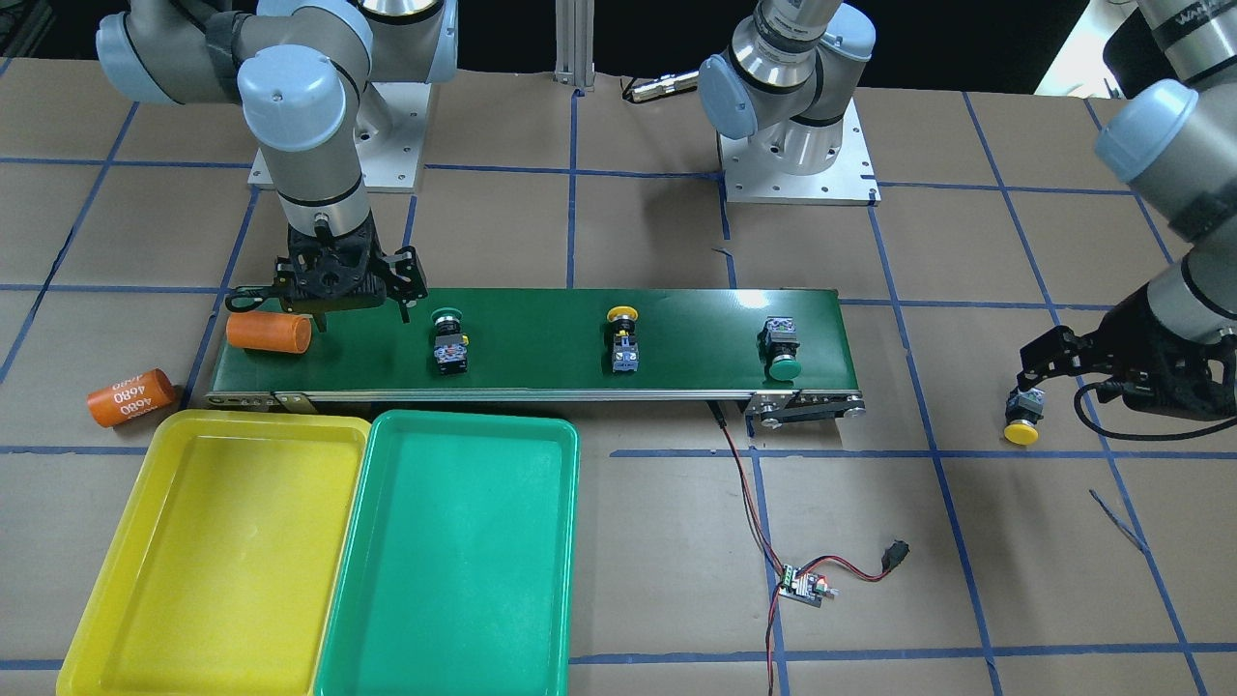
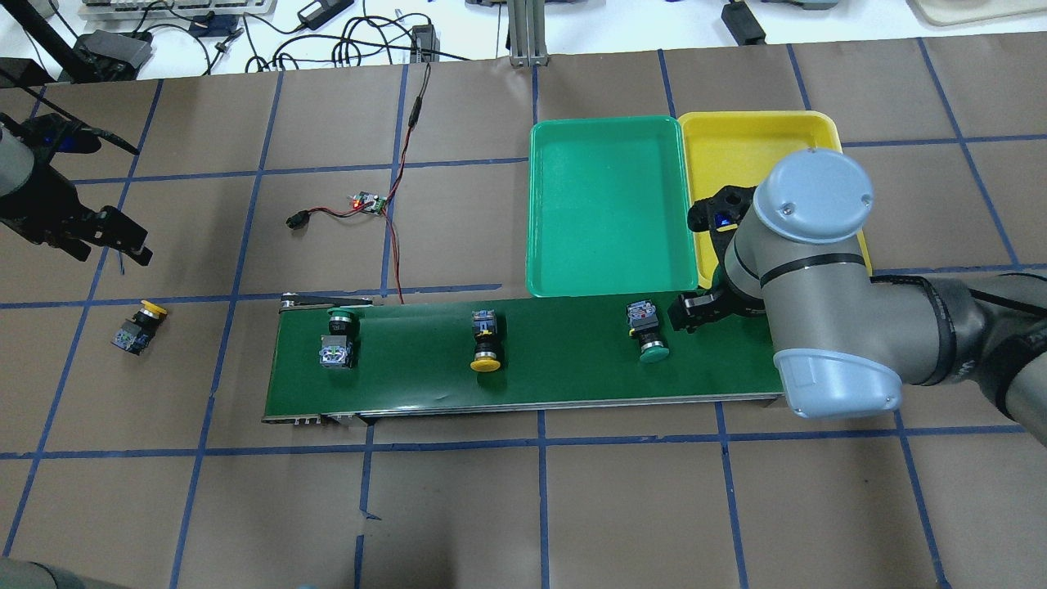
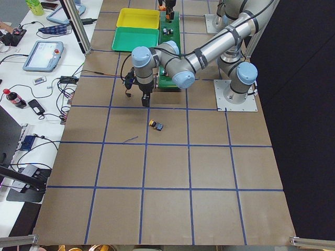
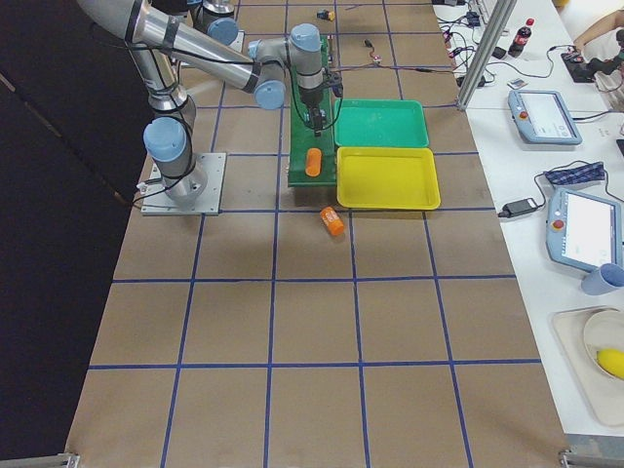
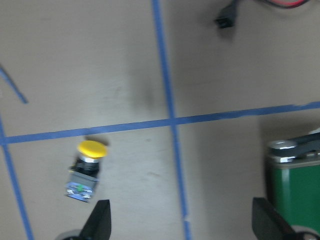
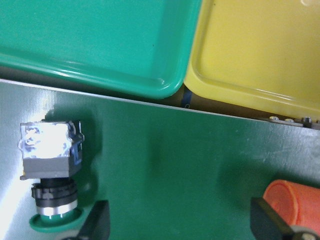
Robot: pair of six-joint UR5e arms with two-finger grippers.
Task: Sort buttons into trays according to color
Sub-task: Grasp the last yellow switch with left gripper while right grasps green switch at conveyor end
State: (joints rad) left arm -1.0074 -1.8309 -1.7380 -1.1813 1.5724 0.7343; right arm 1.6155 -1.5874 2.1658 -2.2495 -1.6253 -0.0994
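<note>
My left gripper (image 5: 180,212) is hovering, jaws spread wide, with the yellow-capped black plastic push-button (image 5: 86,170) lying just outside them. My right gripper (image 6: 177,215) is hanging spread too.

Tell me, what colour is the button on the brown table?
The button has a yellow cap; best seen from the left wrist.

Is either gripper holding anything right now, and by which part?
Nothing is held: the left gripper and the right gripper are both open and empty.
</note>
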